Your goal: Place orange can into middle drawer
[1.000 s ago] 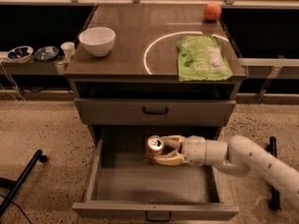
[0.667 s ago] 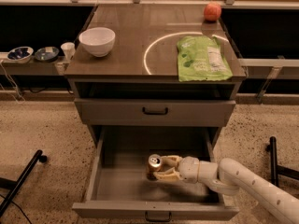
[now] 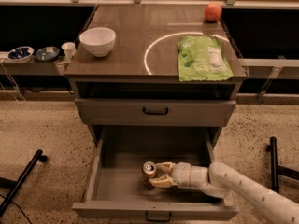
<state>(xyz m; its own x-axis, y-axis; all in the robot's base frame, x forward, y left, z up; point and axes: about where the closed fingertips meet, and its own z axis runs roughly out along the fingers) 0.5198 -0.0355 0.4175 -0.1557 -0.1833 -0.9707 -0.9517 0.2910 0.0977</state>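
The orange can (image 3: 149, 170) stands with its silver top up, low inside the open middle drawer (image 3: 100, 169), near the front middle of its grey floor. My gripper (image 3: 157, 175) reaches in from the right on a white arm, and its tan fingers (image 3: 162, 182) are opening around the can's right side. I cannot tell whether the can's base touches the drawer floor.
On the cabinet top sit a white bowl (image 3: 97, 41), a green bag (image 3: 203, 58) and a round orange-red fruit (image 3: 213, 11). The shallower drawer (image 3: 155, 111) above is closed. Small bowls and a cup (image 3: 68, 50) stand on a shelf at left. Black legs stand on the floor on both sides.
My gripper has carried the can downward and toward the drawer's front, deeper into the drawer. The arm now reaches in lower from the right.
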